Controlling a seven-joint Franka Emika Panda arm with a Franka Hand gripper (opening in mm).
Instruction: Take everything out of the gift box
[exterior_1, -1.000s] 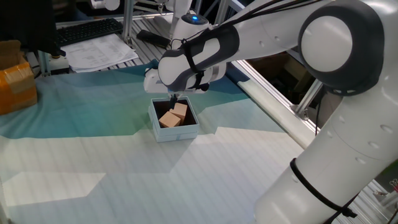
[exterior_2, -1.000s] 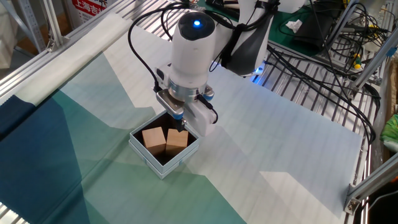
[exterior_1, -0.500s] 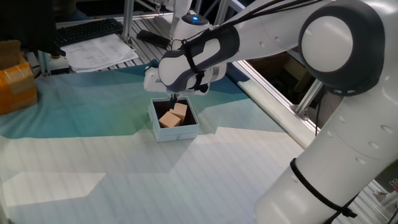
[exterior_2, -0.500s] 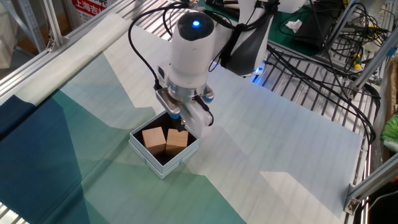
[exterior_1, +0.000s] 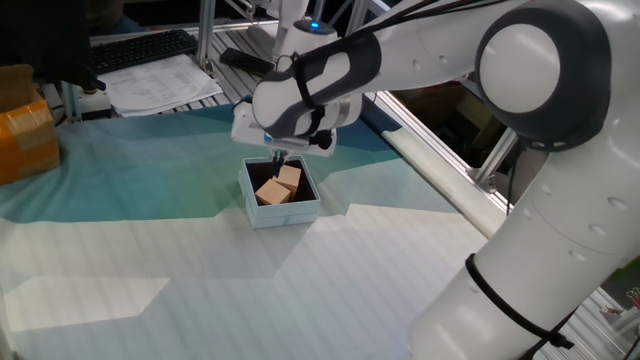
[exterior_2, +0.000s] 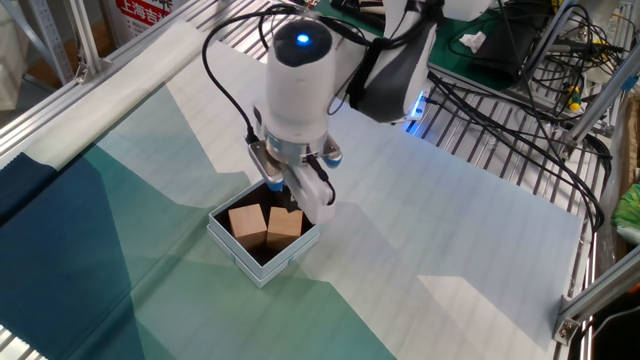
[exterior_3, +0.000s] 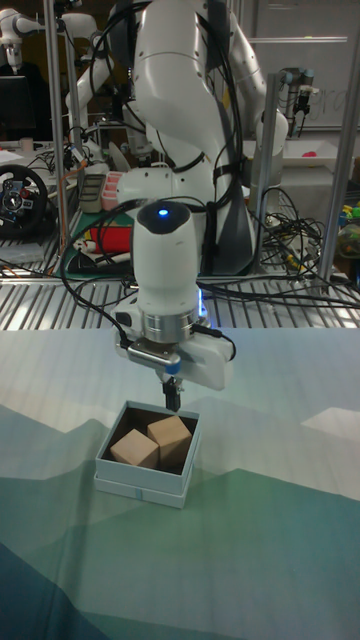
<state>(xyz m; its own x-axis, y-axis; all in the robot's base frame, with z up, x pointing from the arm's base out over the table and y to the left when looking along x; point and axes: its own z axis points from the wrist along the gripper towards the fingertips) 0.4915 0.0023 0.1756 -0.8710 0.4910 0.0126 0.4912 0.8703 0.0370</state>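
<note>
The gift box stands open-topped on the green and white cloth, pale outside and dark inside. Two tan wooden cubes lie in it side by side: one nearer the front wall, the other tilted against the back. My gripper points straight down over the box's back edge, just above the tilted cube. Its dark fingers look pressed together and hold nothing. In the other fixed view the hand hides the fingertips.
An orange-brown taped carton sits at the far left. Papers and a keyboard lie behind the cloth. Metal rails and cables border the table. The arm's big white links overhang the right side.
The wrist and hand have turned slightly over the box. Both cubes and the box stay where they were.
</note>
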